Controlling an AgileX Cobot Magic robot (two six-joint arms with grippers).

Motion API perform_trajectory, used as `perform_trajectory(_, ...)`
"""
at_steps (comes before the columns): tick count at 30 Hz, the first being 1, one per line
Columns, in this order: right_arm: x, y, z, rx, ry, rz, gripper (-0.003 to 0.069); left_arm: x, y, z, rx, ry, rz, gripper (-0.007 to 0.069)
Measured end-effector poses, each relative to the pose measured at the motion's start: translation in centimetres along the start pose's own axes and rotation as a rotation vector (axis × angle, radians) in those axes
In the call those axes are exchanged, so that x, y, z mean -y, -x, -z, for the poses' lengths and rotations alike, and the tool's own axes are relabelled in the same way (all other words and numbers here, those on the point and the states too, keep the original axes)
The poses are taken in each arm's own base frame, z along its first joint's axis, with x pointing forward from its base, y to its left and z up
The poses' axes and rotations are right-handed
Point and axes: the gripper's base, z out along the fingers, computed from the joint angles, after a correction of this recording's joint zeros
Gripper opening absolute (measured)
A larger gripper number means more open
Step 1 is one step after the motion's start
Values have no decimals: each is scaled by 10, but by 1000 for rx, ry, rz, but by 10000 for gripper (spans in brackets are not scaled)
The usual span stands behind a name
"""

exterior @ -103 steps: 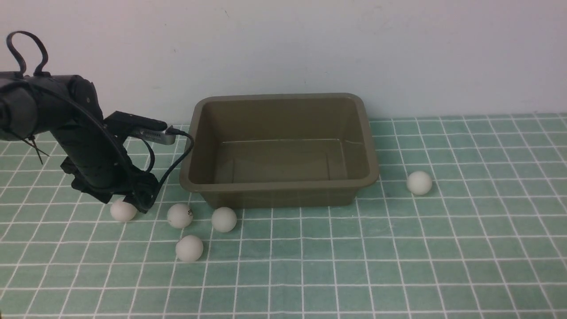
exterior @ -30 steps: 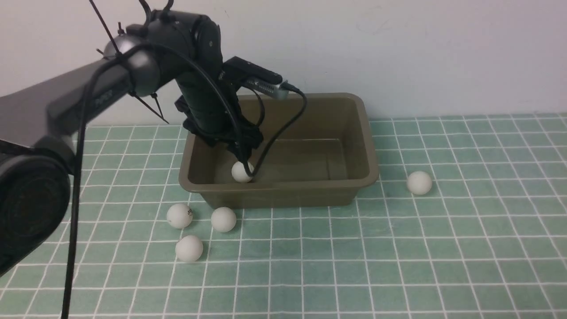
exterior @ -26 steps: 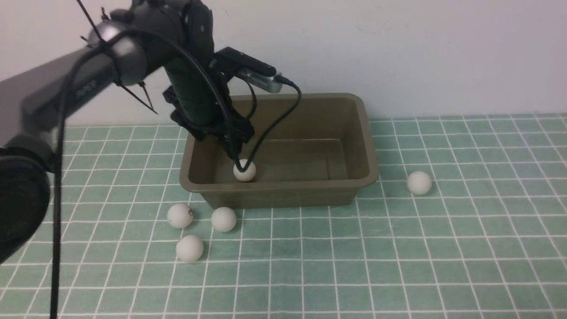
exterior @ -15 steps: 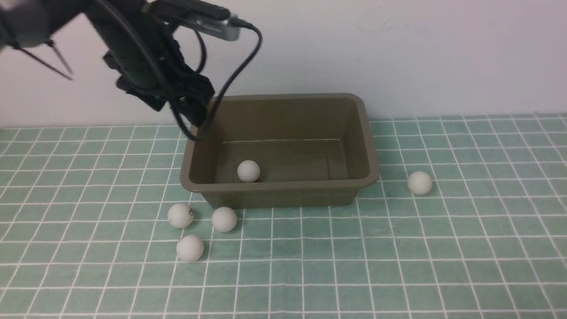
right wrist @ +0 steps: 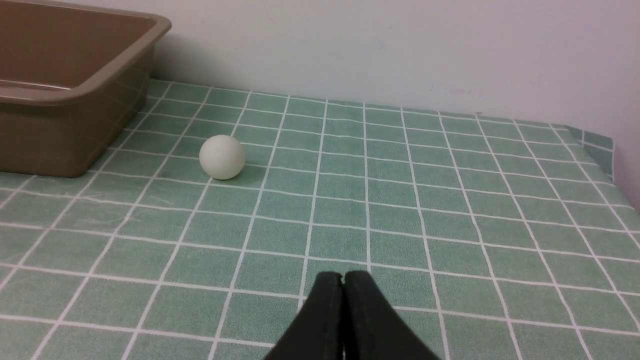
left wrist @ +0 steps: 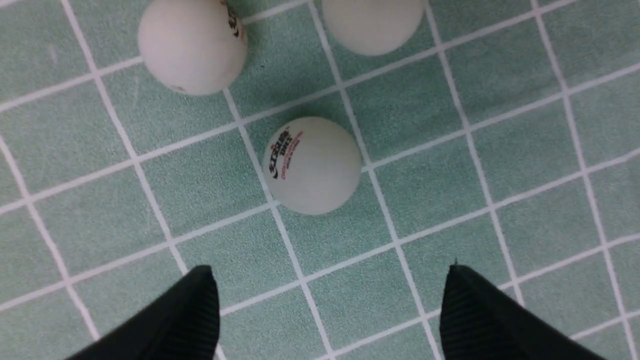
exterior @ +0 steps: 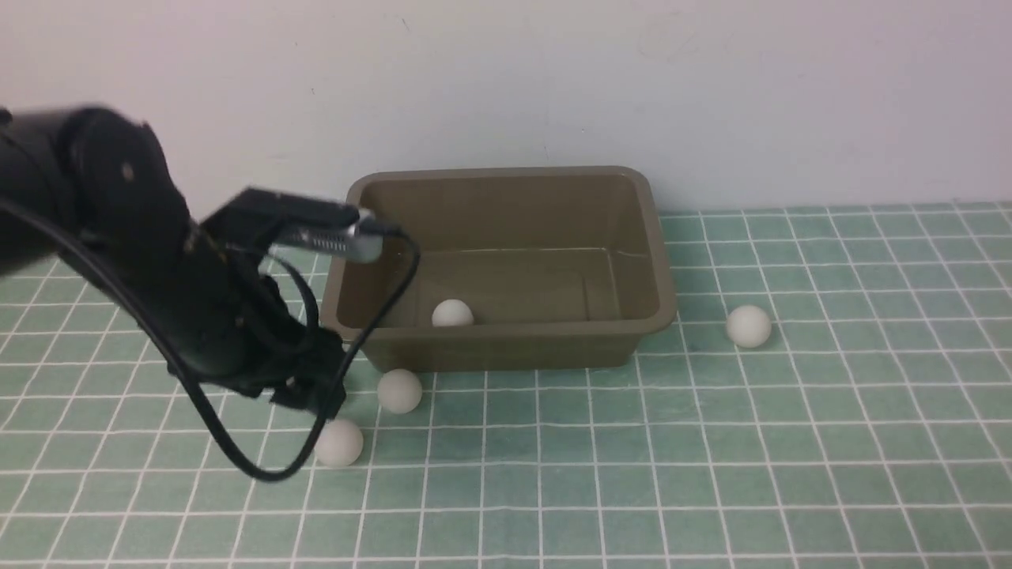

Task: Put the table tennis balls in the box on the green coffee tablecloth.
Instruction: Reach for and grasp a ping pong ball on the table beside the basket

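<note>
1. Hovering near the left-hand cluster, the black left gripper stands wide open, nothing held; the black right gripper is closed, empty.
2. Smooth white printed ball: on the gridded green cloth, left and near of the olive-brown plastic box. Likely light, rigid, prone to roll; grasp across its widest part.

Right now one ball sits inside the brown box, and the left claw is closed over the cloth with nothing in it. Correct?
Not quite: the left claw is open, its fingers wide apart in the left wrist view. The rest holds.
</note>
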Motion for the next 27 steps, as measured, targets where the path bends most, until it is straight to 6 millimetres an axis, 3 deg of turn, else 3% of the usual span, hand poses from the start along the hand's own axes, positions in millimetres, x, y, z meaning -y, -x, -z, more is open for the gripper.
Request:
perform_trajectory(10,0,0,0,0,0,0,-10,-8,4,-42,-19,14,15,532)
perform_trajectory(27,0,0,0,0,0,0,-10,-12,9,-57,17,21,-1,532)
